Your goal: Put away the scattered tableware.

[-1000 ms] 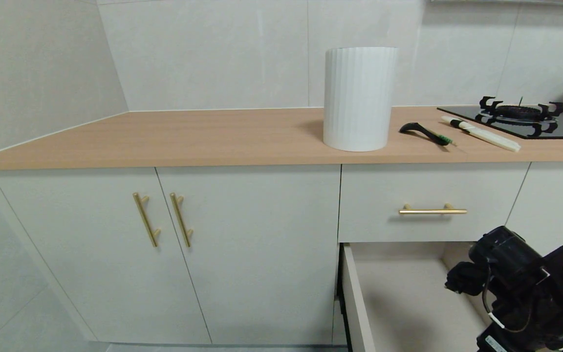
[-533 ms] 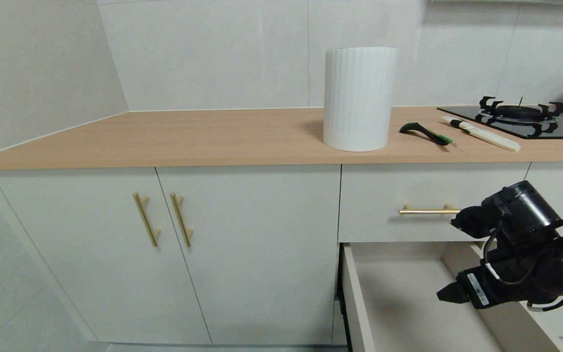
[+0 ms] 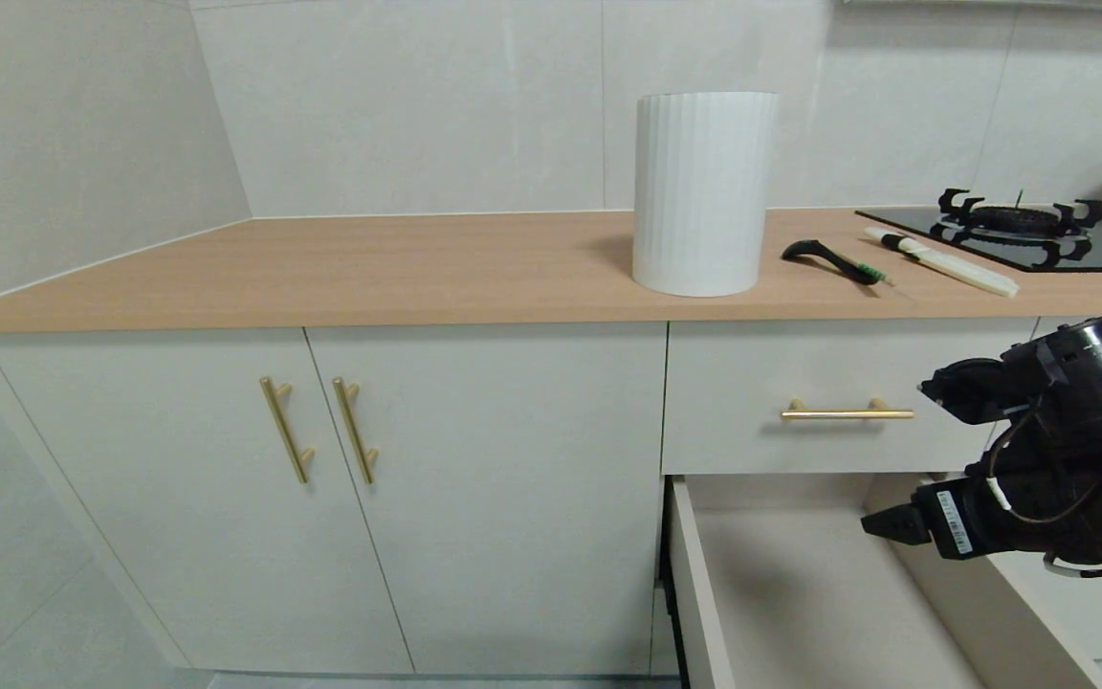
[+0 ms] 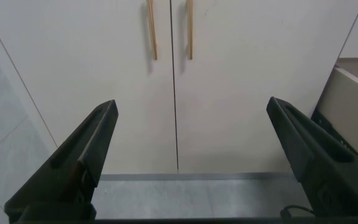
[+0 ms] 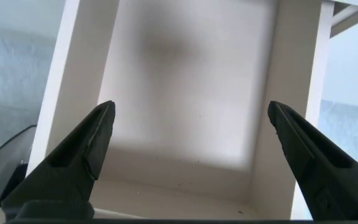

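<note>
Right claw (image 5: 189, 109) spread and empty above the open drawer (image 3: 696, 584); left claw (image 4: 191, 104) spread, facing cabinet doors (image 4: 241, 93); white knife (image 3: 943, 260) lies on desk (image 3: 417, 268)

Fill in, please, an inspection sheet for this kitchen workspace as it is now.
surface: wooden counter, along a tiled wall.
job's things: black utensil and knife lie side by side on the counter, apart; lower drawer is pulled open.
clutter: white ribbed canister stands upright beside the utensil.
end effectors: left end effector open, facing the cupboard doors; right end effector open, over the open drawer.
cables: one loops along the right arm by its gripper.
surroundings: hob beside the knife; upper drawer and cupboard doors shut.
</note>
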